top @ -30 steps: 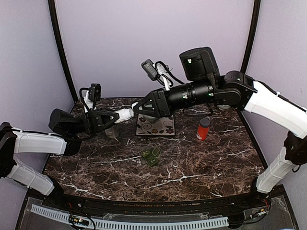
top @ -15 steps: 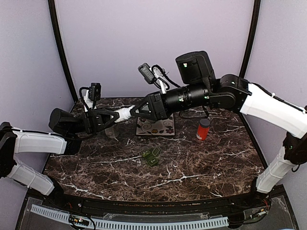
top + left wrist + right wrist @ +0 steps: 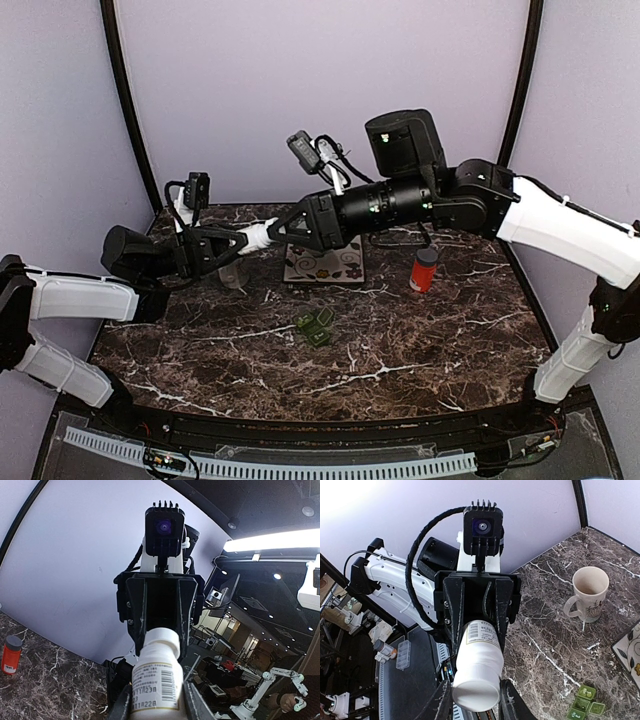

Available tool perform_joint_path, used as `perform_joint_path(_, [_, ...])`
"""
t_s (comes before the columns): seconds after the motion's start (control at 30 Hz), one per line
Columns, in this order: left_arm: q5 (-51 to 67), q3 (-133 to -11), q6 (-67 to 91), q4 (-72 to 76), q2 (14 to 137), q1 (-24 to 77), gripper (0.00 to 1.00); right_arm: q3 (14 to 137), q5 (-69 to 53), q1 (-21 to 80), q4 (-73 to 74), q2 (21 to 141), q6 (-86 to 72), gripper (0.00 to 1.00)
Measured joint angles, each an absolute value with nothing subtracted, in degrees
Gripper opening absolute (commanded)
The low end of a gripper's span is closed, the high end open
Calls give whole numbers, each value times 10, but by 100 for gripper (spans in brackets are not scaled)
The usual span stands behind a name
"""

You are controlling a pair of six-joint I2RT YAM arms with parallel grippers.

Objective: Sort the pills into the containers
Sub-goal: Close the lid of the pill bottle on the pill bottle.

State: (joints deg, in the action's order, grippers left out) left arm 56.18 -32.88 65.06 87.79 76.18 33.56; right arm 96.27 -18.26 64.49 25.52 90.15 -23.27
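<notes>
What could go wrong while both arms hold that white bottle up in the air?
The white pill bottle lies sideways between the left gripper and right gripper, away from the green pill box; if its cap comes off there, pills could scatter on the table. A slipped grip might drop it near the mug.

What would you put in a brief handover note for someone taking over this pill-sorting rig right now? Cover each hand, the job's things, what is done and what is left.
Left hand: shut on the labelled body of the white pill bottle, held in the air.
Right hand: shut on the same bottle's cap end.
Pill box: on the table near its middle, lids apparently open, neither hand touching it.
Done: bottle up between both hands; cap looks still on.
Left: remove the cap and sort pills into the compartments. Whether any pills are already in them cannot be told.
</notes>
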Motion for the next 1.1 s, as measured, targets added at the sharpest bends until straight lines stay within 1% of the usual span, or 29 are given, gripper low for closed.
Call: perform_joint_path(1.1, [561,-329,660,881,762,331,0,937,-182,640,223,898,-233,30])
